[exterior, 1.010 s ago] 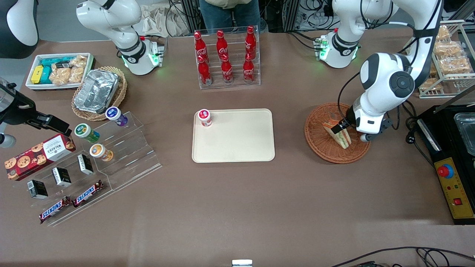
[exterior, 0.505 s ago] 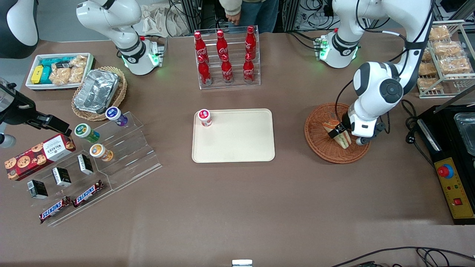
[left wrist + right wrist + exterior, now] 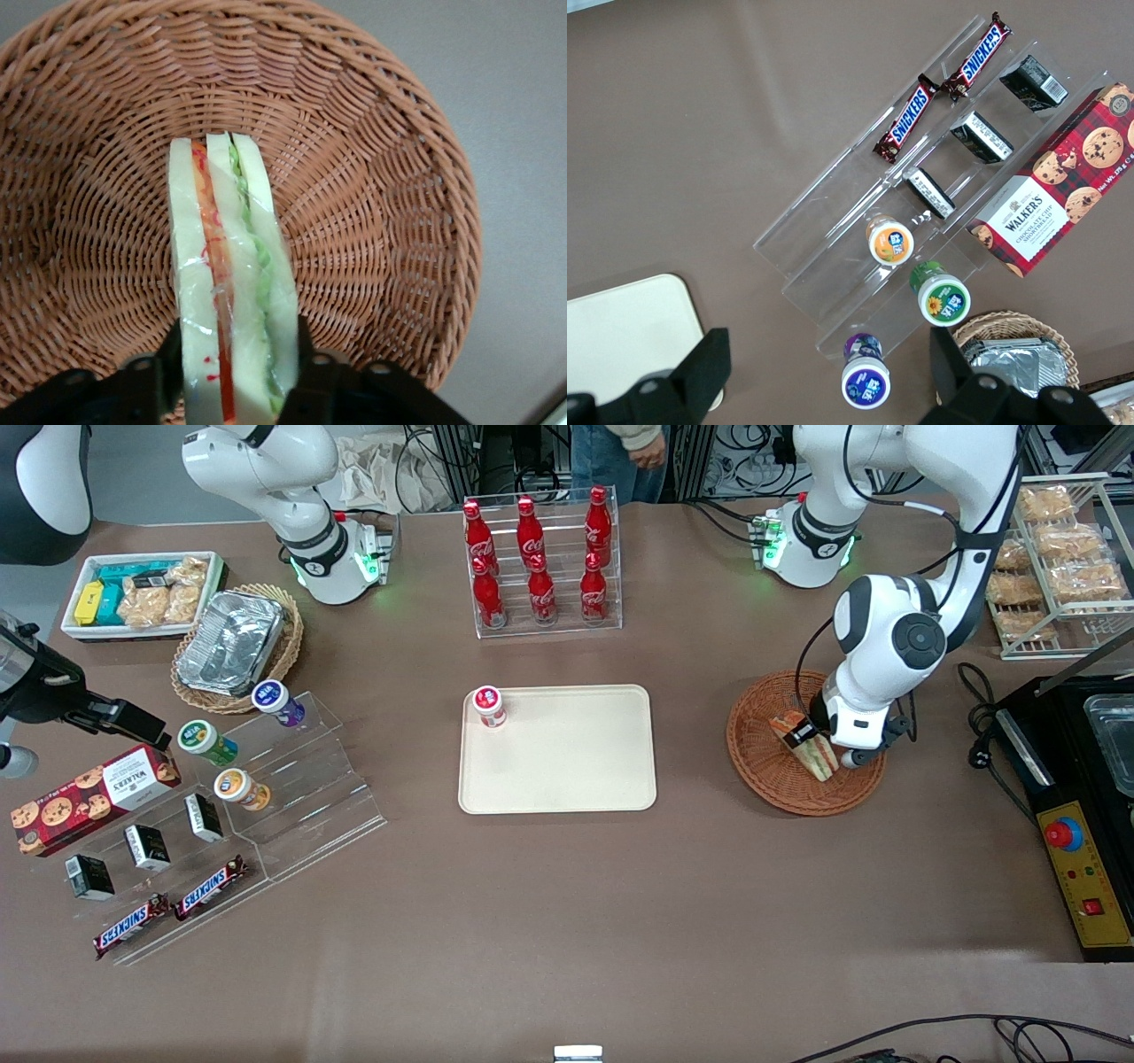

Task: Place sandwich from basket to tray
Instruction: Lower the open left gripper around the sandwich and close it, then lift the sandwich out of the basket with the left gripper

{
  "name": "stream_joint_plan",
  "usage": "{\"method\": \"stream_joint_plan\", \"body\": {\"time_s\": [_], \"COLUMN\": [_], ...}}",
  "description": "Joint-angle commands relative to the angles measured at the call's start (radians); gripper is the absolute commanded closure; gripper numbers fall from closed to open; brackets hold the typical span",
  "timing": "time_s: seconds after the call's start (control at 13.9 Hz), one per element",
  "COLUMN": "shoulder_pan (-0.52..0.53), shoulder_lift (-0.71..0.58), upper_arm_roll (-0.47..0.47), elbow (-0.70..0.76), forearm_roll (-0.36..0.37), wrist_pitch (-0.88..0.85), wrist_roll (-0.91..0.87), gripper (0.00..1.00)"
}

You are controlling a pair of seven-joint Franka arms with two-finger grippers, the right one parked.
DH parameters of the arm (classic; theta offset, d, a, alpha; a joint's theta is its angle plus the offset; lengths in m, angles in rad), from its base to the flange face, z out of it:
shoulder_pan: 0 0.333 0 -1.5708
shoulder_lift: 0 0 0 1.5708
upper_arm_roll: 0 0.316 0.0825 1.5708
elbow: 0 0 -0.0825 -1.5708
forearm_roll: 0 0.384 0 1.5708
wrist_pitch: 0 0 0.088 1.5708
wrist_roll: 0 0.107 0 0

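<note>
The sandwich (image 3: 811, 751) stands on edge in the round reddish-brown basket (image 3: 762, 771), near its middle. My left gripper (image 3: 804, 735) is down in the basket, its black fingers (image 3: 168, 365) pressed against both bread faces, shut on the sandwich. In the left wrist view the sandwich (image 3: 232, 266) shows red and green filling between white layers, with basket weave (image 3: 372, 177) all around it. The cream-beige tray (image 3: 567, 771) lies flat at the table's middle, beside the basket.
A small red-capped jar (image 3: 488, 706) stands on one tray corner. A rack of red cola bottles (image 3: 540, 558) is farther from the camera than the tray. A wire snack rack (image 3: 1059, 558) and a black control box (image 3: 1076, 815) flank the basket. Acrylic steps (image 3: 266, 797) hold snacks toward the parked arm's end.
The left arm's wrist has come down lower over the basket. The fingers stay at the sandwich, which has hardly shifted.
</note>
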Motion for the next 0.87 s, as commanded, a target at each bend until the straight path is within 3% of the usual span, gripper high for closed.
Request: {"method": "stream_joint_plan", "body": {"time_s": [0.0, 0.36, 0.79], "shoulder_pan": [-0.010, 0.002, -0.004], "shoulder_lift": [-0.036, -0.023, -0.013], "upper_arm_roll": [0.003, 0.006, 0.005], "elbow": [0.057, 0.399, 0.664], "forearm_roll": [0.000, 0.049, 0.060], "wrist_pitch": [-0.101, -0.552, -0.805], "wrist_roll": [-0.006, -0.006, -0.005], "gripper": [1.00, 1.00, 1.00]}}
